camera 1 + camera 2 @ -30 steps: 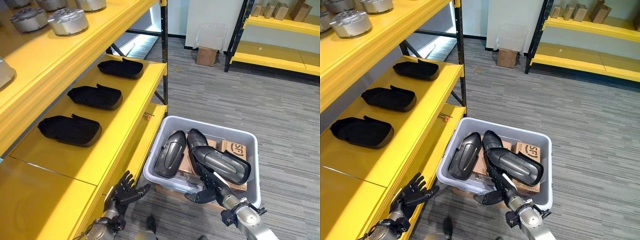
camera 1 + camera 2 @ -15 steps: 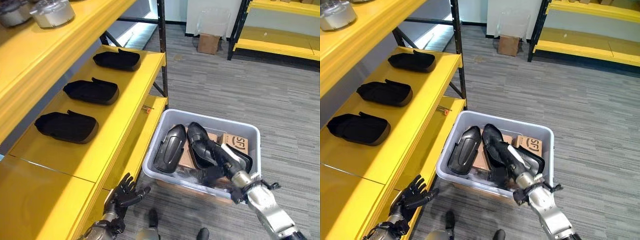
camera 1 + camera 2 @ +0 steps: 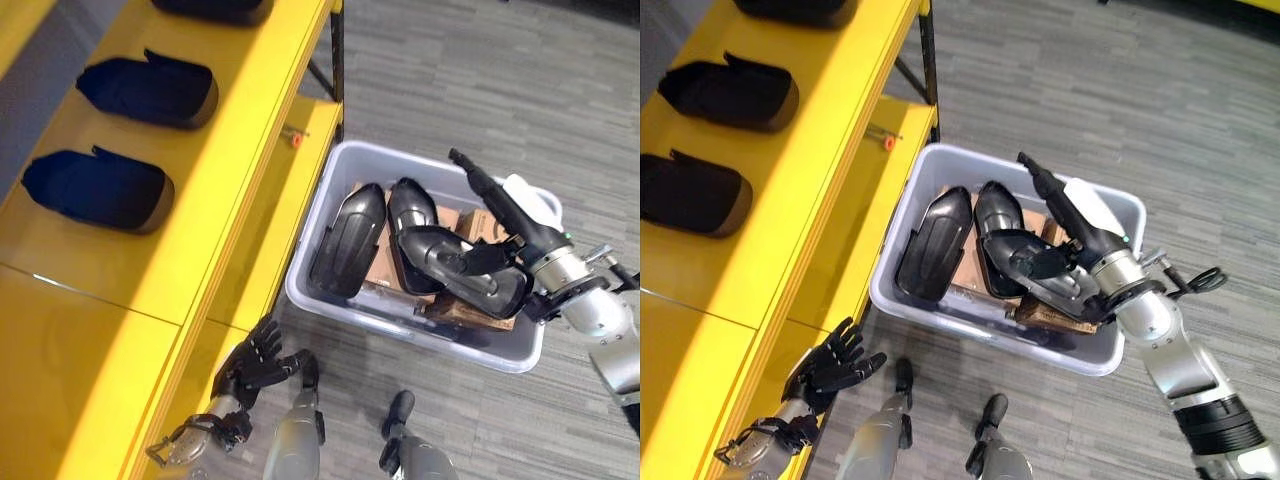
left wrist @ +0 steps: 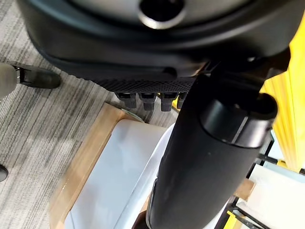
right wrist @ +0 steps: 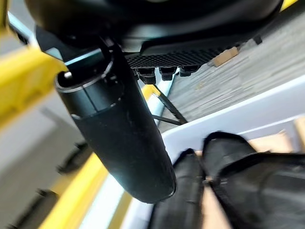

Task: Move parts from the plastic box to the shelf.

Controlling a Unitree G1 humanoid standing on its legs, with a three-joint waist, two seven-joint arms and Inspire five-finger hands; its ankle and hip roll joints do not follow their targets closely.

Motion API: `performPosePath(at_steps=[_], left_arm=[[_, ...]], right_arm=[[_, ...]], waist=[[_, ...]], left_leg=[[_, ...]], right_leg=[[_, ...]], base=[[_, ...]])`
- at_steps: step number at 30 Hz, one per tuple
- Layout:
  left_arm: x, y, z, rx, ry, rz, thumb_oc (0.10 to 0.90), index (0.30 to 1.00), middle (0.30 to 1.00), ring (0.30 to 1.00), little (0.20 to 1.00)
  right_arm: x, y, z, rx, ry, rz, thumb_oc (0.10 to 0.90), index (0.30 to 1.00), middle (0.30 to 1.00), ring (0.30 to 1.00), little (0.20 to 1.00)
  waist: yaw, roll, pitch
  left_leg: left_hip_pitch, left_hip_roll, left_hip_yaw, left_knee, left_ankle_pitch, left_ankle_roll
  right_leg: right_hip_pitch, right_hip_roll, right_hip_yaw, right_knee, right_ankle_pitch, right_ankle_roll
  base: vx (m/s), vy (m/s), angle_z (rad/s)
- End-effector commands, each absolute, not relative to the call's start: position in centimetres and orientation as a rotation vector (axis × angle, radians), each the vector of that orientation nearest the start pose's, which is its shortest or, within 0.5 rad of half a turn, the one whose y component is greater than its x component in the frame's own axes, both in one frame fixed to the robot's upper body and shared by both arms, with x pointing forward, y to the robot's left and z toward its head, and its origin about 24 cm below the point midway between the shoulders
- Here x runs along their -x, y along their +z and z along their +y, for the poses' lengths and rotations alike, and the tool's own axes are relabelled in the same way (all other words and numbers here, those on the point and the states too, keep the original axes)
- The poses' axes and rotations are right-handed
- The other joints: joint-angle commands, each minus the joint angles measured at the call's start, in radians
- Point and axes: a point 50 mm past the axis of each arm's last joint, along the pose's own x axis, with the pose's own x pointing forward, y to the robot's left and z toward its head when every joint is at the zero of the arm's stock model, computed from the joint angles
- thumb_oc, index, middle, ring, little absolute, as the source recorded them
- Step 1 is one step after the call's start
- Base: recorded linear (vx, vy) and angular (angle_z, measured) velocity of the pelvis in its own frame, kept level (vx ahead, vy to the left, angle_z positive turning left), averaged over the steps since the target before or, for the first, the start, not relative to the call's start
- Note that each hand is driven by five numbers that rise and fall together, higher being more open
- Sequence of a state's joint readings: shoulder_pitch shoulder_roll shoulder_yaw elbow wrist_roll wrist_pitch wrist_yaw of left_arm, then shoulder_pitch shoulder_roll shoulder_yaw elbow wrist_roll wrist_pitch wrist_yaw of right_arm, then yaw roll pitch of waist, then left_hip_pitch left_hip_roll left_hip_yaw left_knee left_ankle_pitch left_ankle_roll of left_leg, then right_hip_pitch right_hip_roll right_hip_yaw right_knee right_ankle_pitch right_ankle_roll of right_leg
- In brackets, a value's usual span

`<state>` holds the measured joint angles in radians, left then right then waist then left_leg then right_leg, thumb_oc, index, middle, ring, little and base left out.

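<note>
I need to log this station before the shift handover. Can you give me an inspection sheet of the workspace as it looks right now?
Surface: grey carpet floor; yellow shelf along the robot's left.
Job's things: grey plastic box on a cardboard box beside the shelf, holding three dark parts lying on cardboard boxes; dark moulded parts already sit in a row on the shelf.
Clutter: small orange item on the lower shelf level.
Hands: right hand over the box with fingers straight above the right-most part, thumb clear of it; left hand open, idle low by the shelf front.
Cables: nothing seen.
Surroundings: carpet and shelving, a cardboard box further off.
</note>
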<state>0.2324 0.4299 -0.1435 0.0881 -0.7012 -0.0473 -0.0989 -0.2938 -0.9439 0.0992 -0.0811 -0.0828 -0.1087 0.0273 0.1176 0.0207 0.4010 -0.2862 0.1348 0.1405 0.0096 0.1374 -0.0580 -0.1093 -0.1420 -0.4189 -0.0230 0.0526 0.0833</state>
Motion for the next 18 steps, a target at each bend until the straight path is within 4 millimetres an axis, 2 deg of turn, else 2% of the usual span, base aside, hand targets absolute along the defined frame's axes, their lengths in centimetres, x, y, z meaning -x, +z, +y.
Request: performPosePath(at_steps=[1,5,6,7,8,9,10,18], left_arm=[[-19.8,1.1,21.5,0.27,-0.137,0.169,0.9,1.0,1.0,1.0,1.0],[-20.4,1.8,21.1,0.263,-0.154,0.135,0.9,1.0,1.0,1.0,1.0],[-20.4,1.9,21.2,0.264,-0.15,0.131,0.9,1.0,1.0,1.0,1.0],[-20.5,1.9,21.2,0.261,-0.149,0.127,0.9,1.0,1.0,1.0,1.0],[-20.5,2.1,21.2,0.259,-0.147,0.119,0.9,1.0,1.0,1.0,1.0],[-20.6,2.2,21.3,0.255,-0.147,0.114,0.9,1.0,1.0,1.0,1.0],[-20.7,2.3,21.3,0.251,-0.149,0.11,0.9,1.0,1.0,1.0,1.0],[-20.2,2.5,21.8,0.245,-0.156,0.112,0.9,1.0,1.0,1.0,1.0]], right_arm=[[-28.0,25.1,-23.2,1.14,0.045,-0.691,0.9,1.0,1.0,1.0,1.0],[-28.4,26.0,-24.6,1.294,-0.007,-0.655,0.9,1.0,1.0,1.0,1.0],[-28.3,26.1,-24.8,1.309,-0.018,-0.652,0.9,1.0,1.0,1.0,1.0],[-28.2,26.1,-25.1,1.35,-0.025,-0.646,0.9,1.0,1.0,1.0,1.0],[-28.1,26.1,-25.3,1.392,-0.023,-0.633,0.9,1.0,1.0,1.0,1.0],[-28.0,26.0,-25.8,1.432,-0.023,-0.611,0.9,1.0,1.0,1.0,1.0],[-27.9,25.9,-26.3,1.481,-0.019,-0.581,0.9,1.0,1.0,1.0,1.0],[-26.4,25.3,-27.6,1.668,0.055,-0.471,0.9,1.0,1.0,1.0,1.0]], waist=[[0.001,-0.019,-0.055],[0.008,-0.018,-0.01],[0.007,-0.017,-0.01],[0.008,-0.017,0.001],[0.006,-0.018,0.003],[0.005,-0.019,0.013],[0.003,-0.02,0.014],[-0.019,-0.047,0.04]], left_leg=[[0.01,0.085,-0.051,0.072,-0.068,-0.057],[-0.029,0.082,-0.053,0.088,-0.065,-0.052],[-0.022,0.084,-0.06,0.088,-0.084,-0.059],[-0.037,0.08,-0.054,0.094,-0.067,-0.049],[-0.032,0.082,-0.06,0.095,-0.086,-0.057],[-0.048,0.078,-0.055,0.1,-0.069,-0.048],[-0.043,0.079,-0.061,0.102,-0.088,-0.055],[-0.059,0.082,-0.052,0.132,-0.102,-0.053]], right_leg=[[-0.024,-0.119,0.015,0.082,-0.024,0.053],[-0.063,-0.131,0.018,0.107,-0.022,0.053],[-0.06,-0.127,0.029,0.11,-0.037,0.062],[-0.074,-0.133,0.024,0.113,-0.021,0.053],[-0.071,-0.131,0.035,0.117,-0.036,0.062],[-0.085,-0.138,0.026,0.12,-0.021,0.053],[-0.084,-0.135,0.039,0.125,-0.036,0.062],[-0.108,-0.132,0.06,0.133,-0.024,0.064]], base=[[-0.04,0.01,0.06],[-0.05,0.017,0.05],[-0.04,0.021,0.01],[0.05,0.001,0.03],[-0.09,0.037,0.01],[0.05,0.008,0.04],[0.0,0.0,0.0],[-0.01,0.006,-0.05]])
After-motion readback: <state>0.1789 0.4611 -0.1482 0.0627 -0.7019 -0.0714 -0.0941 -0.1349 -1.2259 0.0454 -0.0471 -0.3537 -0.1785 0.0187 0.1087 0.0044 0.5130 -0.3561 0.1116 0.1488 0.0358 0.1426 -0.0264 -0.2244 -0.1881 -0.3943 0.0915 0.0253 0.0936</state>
